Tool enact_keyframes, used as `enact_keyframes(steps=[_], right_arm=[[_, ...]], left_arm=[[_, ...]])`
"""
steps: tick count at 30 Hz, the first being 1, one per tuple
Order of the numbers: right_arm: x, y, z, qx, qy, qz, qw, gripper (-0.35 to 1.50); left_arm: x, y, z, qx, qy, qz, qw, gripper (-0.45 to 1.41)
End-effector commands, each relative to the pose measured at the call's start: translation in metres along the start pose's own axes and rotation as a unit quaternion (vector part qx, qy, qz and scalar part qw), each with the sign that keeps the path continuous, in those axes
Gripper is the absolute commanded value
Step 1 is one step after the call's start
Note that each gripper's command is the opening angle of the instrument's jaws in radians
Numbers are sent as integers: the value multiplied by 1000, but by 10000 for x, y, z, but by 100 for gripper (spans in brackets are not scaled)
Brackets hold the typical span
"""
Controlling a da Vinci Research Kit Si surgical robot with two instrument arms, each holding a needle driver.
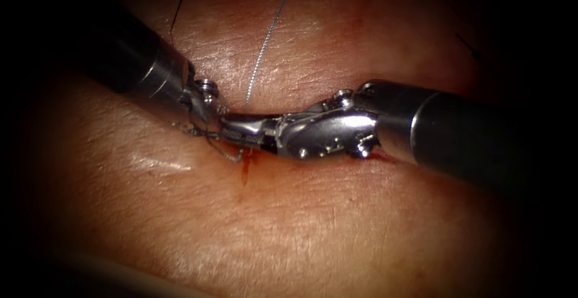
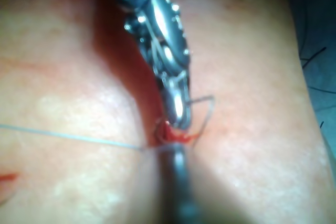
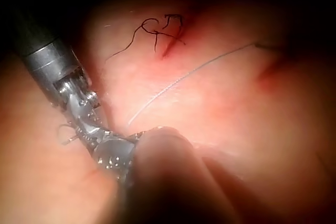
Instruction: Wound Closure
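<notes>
1. Lying across the whole endoscope view, the tissue (image 1: 313, 226) is pale pink pork belly with fine skin creases; no brand, label or writing can be read on it or on either tool.
2. Cut (image 1: 289, 110): a shallow crease running left to right across the middle of the tissue, with both tool tips meeting over it.
3. Left tool (image 1: 208, 117): comes in from the far left on a dark shaft, its wrist bent down toward the cut. Thread is tangled about its tip; whether its jaws are pressed together or spread I cannot tell.
4. Right tool (image 1: 244, 128): comes in from the right, lying low along the cut, its silver wrist just above the surface. Its slim jaws reach left to the left tool's tip and look nearly pressed together, but whether they pinch anything I cannot tell.
5. Thread (image 1: 265, 45): a pale strand runs from the far edge of the tissue down to the cut, ending just beyond the right tool's jaws. More of it forms small loops (image 1: 226, 153) on the near-left side of the tips, lying on the tissue.
6. Red fluid (image 1: 245, 165): a small streak on the near side of the cut, just below the tips; in the left wrist view it pools where the jaws meet the tissue (image 2: 170, 135).
7. Cut ends of thread (image 3: 157, 32): dark, curled, lying on the tissue well apart from the tools, beside a red mark.
8. Needle: I cannot make it out among the metal and thread at the tips.
</notes>
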Motion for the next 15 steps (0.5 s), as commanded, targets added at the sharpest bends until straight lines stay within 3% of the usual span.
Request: enact_keyframes(steps=[1, 5, 15], right_arm=[[-7, -2, 6, -1, -6, 29, 1000, -35], [-22, -3, 5, 1, -20, 101, 995, -35], [-42, -11, 4, 17, -34, 147, 988, -35]], left_arm=[[-2, 6, 8, -1, -1, 0, 1000, 32], [-1, 8, 8, -1, 1, 0, 1000, 32], [-4, 12, -2, -5, 5, 0, 1000, 32]])
